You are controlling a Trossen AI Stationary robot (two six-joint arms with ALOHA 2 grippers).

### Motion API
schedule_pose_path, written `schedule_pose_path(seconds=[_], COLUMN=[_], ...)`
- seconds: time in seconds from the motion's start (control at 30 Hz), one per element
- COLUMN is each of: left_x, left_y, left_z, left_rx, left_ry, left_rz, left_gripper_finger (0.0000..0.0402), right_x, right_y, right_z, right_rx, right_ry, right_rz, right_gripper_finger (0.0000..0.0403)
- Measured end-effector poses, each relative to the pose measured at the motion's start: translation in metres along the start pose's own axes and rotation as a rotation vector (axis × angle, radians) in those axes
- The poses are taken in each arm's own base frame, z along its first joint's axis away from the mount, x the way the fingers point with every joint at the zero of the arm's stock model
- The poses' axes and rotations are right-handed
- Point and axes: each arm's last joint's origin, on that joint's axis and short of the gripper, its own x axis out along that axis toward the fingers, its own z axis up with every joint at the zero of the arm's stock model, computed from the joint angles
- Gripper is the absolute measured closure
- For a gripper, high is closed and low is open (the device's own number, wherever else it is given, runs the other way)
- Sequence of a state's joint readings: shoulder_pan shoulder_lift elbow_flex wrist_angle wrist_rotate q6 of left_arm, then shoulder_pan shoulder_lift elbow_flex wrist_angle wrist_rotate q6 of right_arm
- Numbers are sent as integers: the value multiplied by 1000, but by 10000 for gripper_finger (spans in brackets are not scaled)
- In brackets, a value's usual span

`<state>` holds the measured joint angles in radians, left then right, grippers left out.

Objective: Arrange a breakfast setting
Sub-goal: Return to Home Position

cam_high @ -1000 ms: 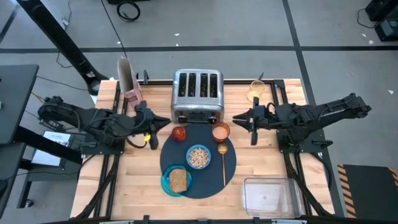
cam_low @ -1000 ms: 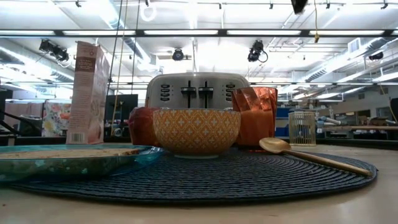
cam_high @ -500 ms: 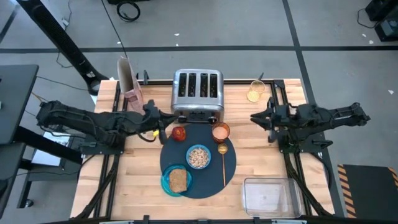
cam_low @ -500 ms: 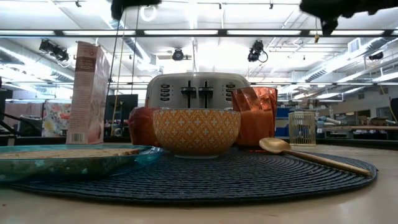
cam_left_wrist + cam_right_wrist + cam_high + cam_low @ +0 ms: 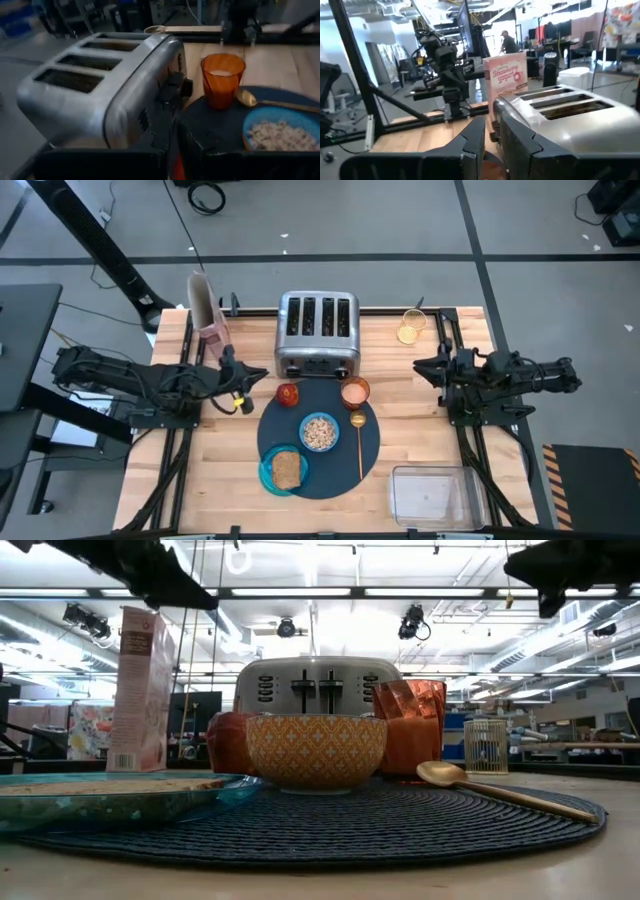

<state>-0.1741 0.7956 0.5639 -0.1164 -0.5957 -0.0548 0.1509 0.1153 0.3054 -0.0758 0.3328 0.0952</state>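
Blue plate [image 5: 265,473]: sits nearest the front edge, on the rim of the round mat [image 5: 375,442], with the toast [image 5: 287,469] lying flat on it.
Bowl [image 5: 303,431]: stands at the mat's middle, filled with cereal. The gold spoon [image 5: 359,445] lies just beside it, handle toward the front.
Apple [image 5: 288,394] and cup [image 5: 344,393]: stand at the mat's far edge, close in front of the toaster [image 5: 318,330].
Setting: looks complete, so nothing here needs another touch.
Left gripper [image 5: 258,375]: hangs above the table just left of the apple. Its fingers are nearly together and hold nothing.
Left arm's retreat: probably best lifted first, then drawn straight back to its own side. That way the wrist clears the apple, the toaster's corner and the cereal box [image 5: 208,310].
Right gripper [image 5: 418,367]: is well apart from the cup, out over bare wood. Its fingers are almost closed and empty.
Right arm's retreat: the path looks free, so a plain fold back should do.
Risk: a low sweep on the left could roll the apple off the mat.
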Motion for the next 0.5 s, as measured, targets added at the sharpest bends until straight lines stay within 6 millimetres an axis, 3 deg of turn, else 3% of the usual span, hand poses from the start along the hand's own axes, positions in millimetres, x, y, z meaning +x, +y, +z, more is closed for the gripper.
schedule_pose_path(seconds=[0.07,0.2,0.5], left_x=[1,5,-13], left_y=[0,-3,7], left_z=[-1,-16,-56], left_rx=[-39,46,-67], left_ry=[6,-1,-210], left_rz=[0,-77,-266], left_gripper_finger=[367,367,367], right_x=[-2,-5,-7], right_y=[-2,-6,-6], right_z=[-4,-11,-17], right_rx=[-36,-47,-62], right_ry=[-8,-29,-34], right_rz=[-15,-82,-14], right_gripper_finger=[332,332,332])
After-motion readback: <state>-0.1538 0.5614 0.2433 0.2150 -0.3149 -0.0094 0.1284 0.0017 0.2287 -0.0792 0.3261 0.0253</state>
